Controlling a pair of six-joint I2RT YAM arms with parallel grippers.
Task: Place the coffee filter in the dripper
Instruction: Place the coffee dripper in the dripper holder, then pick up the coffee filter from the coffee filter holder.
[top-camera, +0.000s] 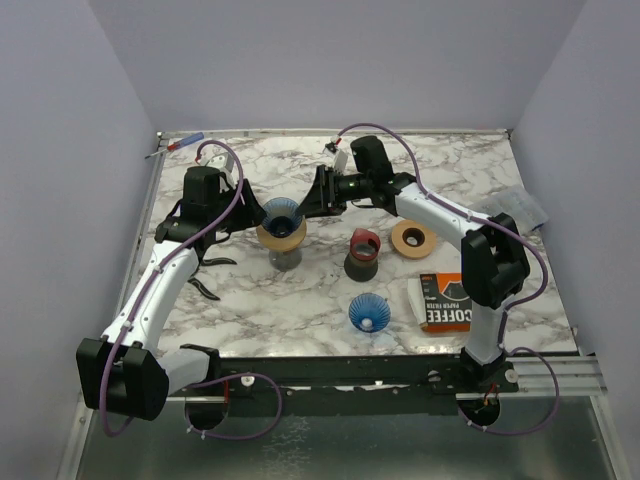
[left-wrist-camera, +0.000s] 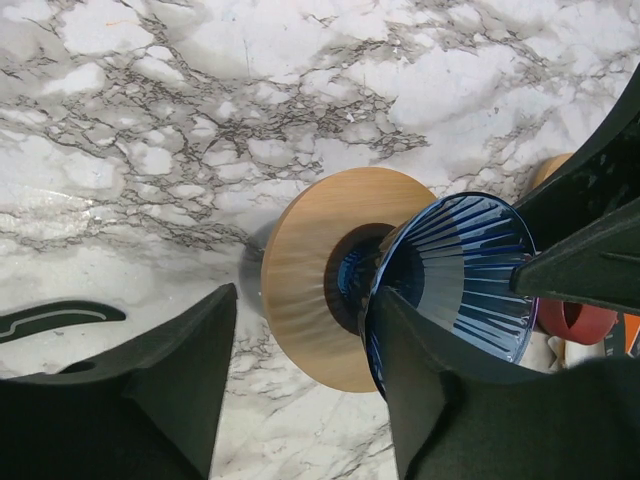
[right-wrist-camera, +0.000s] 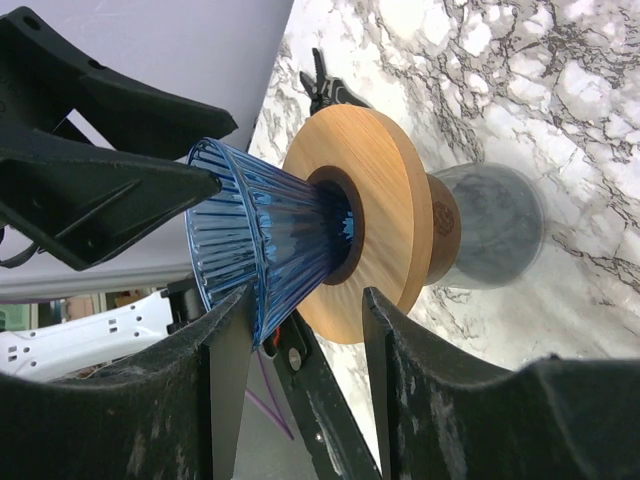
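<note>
A blue ribbed dripper (top-camera: 283, 215) with a wooden collar (left-wrist-camera: 300, 260) stands on a grey cup (right-wrist-camera: 495, 225) left of the table's middle. My left gripper (left-wrist-camera: 300, 300) is open at its left side, one finger (left-wrist-camera: 420, 380) against the blue rim (left-wrist-camera: 470, 270). My right gripper (right-wrist-camera: 306, 295) is open on the other side. Its fingers straddle the collar's edge (right-wrist-camera: 370, 200), one of them at the dripper's rim (right-wrist-camera: 260, 230). In the top view the two grippers (top-camera: 252, 213) (top-camera: 308, 205) flank the dripper. No loose coffee filter is in view.
A pack of paper filters (top-camera: 445, 300) lies at the front right. A second blue dripper (top-camera: 368, 312) sits on the table near the front. A red dripper (top-camera: 364, 245) rests on a dark cup, with a wooden ring (top-camera: 412, 238) beside it. A screwdriver (top-camera: 175, 147) lies at the back left.
</note>
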